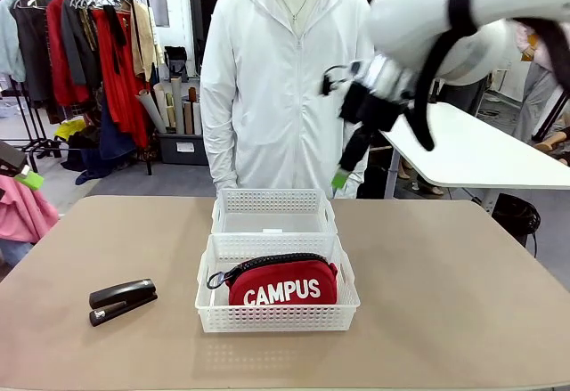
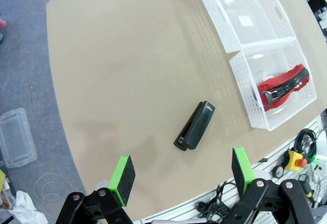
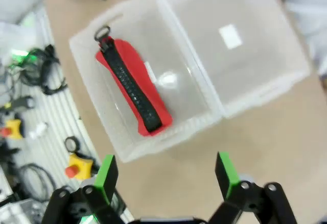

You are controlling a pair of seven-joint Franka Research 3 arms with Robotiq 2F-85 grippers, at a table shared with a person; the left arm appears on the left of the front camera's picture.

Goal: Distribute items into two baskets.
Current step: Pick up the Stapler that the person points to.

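A person (image 1: 285,97) in a white zip-up jacket stands at the far side of the tan table (image 1: 463,302). Far left behind them, a clothes rack (image 1: 89,44) hangs full of red, black and beige garments, with upright rolls (image 1: 174,97) beside it. A white table (image 1: 472,150) sits far right, and a yellow emergency-stop box (image 2: 295,158) lies among cables off the near edge.

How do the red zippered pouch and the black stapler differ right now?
The red zippered CAMPUS pouch sits inside the nearer white lattice basket; the black desk stapler lies on the tan table, outside it. The pouch is bigger and stands on edge, zipper up; the stapler lies flat. Neither is being held.
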